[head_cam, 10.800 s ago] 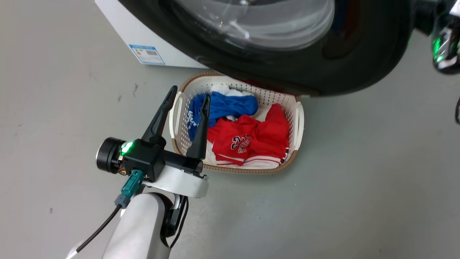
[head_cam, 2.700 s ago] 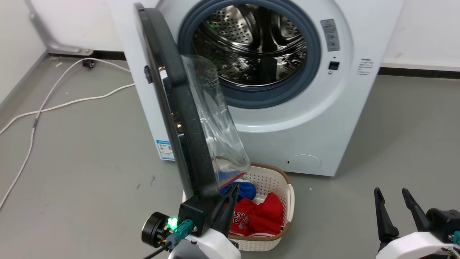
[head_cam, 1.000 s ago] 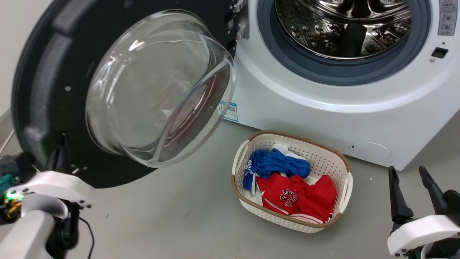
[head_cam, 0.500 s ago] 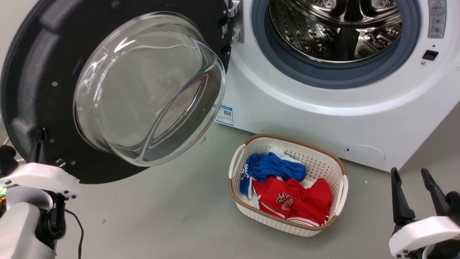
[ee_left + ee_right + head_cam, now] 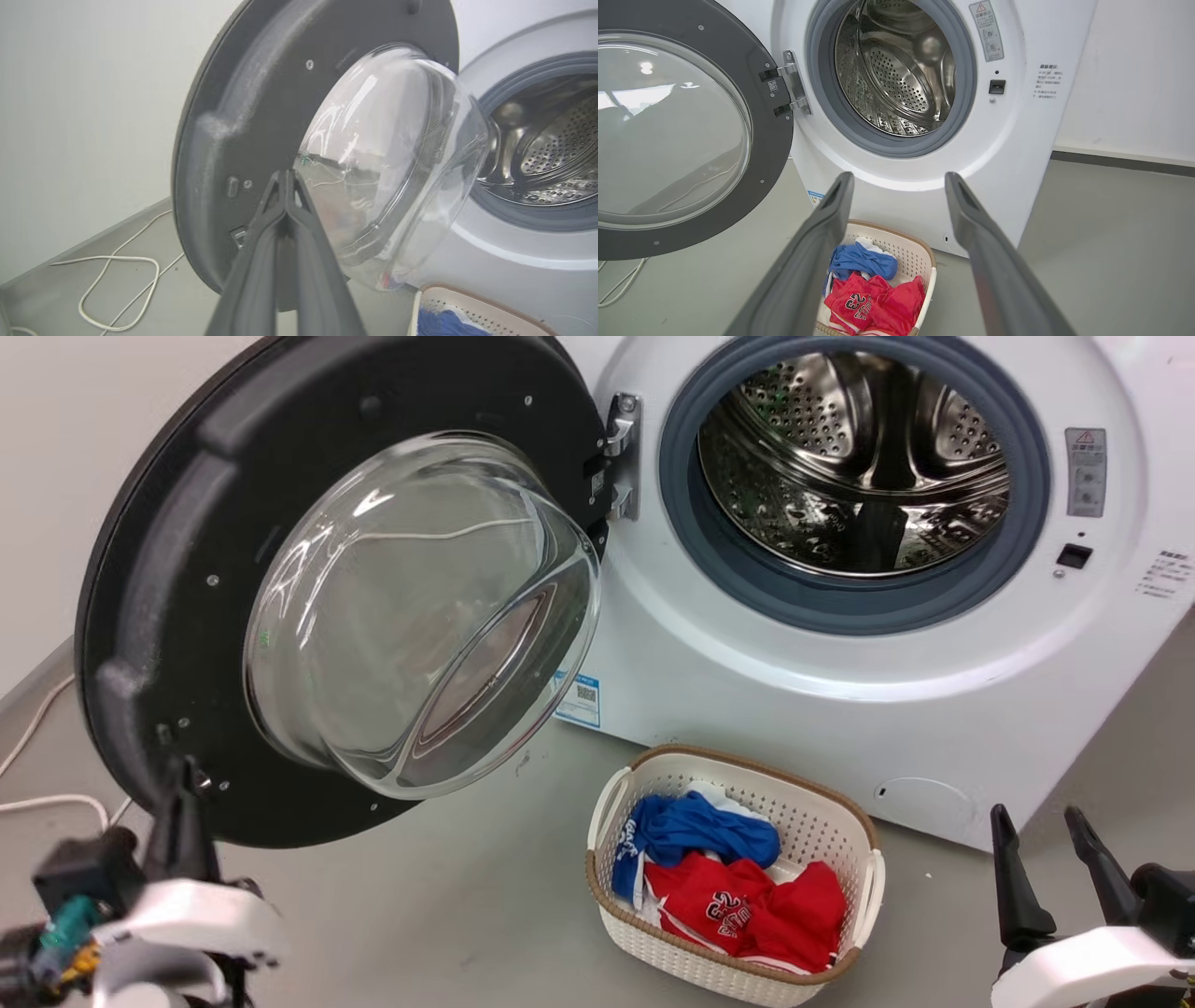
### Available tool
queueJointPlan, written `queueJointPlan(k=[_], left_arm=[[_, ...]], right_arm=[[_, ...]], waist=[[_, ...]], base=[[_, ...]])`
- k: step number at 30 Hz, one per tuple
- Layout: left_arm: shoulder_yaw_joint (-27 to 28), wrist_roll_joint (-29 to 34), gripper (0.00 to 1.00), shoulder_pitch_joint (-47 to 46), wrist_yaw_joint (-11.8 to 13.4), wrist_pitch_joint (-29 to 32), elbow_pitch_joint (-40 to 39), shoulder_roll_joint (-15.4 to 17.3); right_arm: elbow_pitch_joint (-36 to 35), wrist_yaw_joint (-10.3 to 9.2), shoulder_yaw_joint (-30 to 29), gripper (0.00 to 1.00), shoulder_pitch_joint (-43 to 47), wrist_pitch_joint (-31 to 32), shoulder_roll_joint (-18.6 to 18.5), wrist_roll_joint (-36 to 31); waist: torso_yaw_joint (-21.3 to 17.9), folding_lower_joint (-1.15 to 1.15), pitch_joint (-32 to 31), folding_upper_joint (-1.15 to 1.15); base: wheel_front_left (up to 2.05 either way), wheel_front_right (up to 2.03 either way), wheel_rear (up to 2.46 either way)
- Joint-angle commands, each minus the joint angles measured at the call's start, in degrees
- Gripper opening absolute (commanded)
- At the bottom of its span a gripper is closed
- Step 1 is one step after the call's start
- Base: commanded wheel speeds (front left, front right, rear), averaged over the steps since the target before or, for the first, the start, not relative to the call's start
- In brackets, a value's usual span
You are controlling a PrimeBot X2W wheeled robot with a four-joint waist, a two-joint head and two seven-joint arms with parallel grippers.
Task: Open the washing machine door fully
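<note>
The washing machine door (image 5: 159, 579) stands swung wide to the left of the washing machine (image 5: 747, 691), hinged beside the steel drum (image 5: 840, 476) — its glass bowl faces outward. The left gripper (image 5: 285, 177) sits at the door's lower rim, jaws pressed together; whether it touches the door can't be judged. The right gripper (image 5: 1036, 817) hovers low right, jaws parted wide and empty. A laundry basket (image 5: 653, 947) of red and blue clothes sits on the floor before the machine.

Smooth grey floor (image 5: 448, 915) all round, plain pale wall (image 5: 84, 116) on the left, white cable (image 5: 117, 257) looping loose beside it, dark skirting strip (image 5: 1120, 163) along the right-hand wall.
</note>
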Motion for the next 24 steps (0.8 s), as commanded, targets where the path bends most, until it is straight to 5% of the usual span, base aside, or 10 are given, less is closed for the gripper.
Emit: queueJointPlan(k=[1, 9, 15, 18, 19, 20, 21, 22, 24], left_arm=[[-0.91, 0.22, 0.0, 1.82, 0.52, 0.38, -2.39, -0.84], [-6.62, 3.67, 0.0, 5.59, 1.86, 2.56, -7.6, -1.9], [-10.15, 5.06, 0.0, 3.84, 0.06, 2.75, -6.98, -3.03], [-10.99, 4.09, 0.23, 2.4, -1.67, 2.99, -5.32, -3.64], [-10.95, 4.15, 0.42, 1.76, -1.95, 2.8, -4.97, -3.5], [-10.95, 4.15, 0.42, 1.76, -1.95, 2.8, -4.97, -3.5], [-11.01, 4.13, 0.62, 1.2, -2.24, 2.67, -4.56, -3.58], [-11.22, 4.16, 1.0, 0.88, -2.62, 2.73, -4.02, -3.58], [-11.26, 4.49, 1.0, 0.26, -2.87, 2.45, -3.12, -3.38]], right_arm=[[0.18, -0.01, -0.01, 1.0, 0.52, -0.29, 0.03, 0.28], [0.44, -0.01, 0.61, 1.0, 0.7, -0.34, 0.03, 0.04], [0.11, -0.01, 1.59, 1.0, 0.21, 0.29, 0.04, -0.72], [0.36, -0.01, 3.4, 1.0, -0.57, 0.68, 0.04, -1.19], [0.5, -0.01, 4.13, 1.0, -0.99, 0.81, 0.04, -1.3], [0.5, -0.01, 4.13, 1.0, -0.99, 0.81, 0.04, -1.3], [0.62, -0.01, 4.54, 1.0, -1.16, 0.82, 0.03, -1.45], [0.82, -0.01, 4.79, 1.0, -1.29, 0.82, 0.02, -1.46], [1.07, -0.01, 5.81, 1.0, -1.66, 0.93, 0.03, -1.6]], waist=[[-0.61, 0.0, -0.44, 0.0], [-2.52, 0.0, -1.07, 0.0], [-5.7, 0.0, -1.21, 0.0], [-8.74, 0.0, -1.24, 0.0], [-9.62, 0.0, -1.2, 0.0], [-9.62, 0.0, -1.2, 0.0], [-10.39, 0.0, -1.23, 0.0], [-11.21, 0.0, -1.3, 0.0], [-13.05, 0.0, -1.4, 0.0]], base=[[0.0, 0.0, 0.0], [0.0, 0.0, 0.0], [0.0, 0.0, 0.0], [0.0, 0.0, 0.0], [0.0, 0.0, 0.0], [0.0, 0.0, 0.0], [0.0, 0.0, 0.0], [0.0, 0.0, 0.0], [0.0, 0.0, 0.0]])
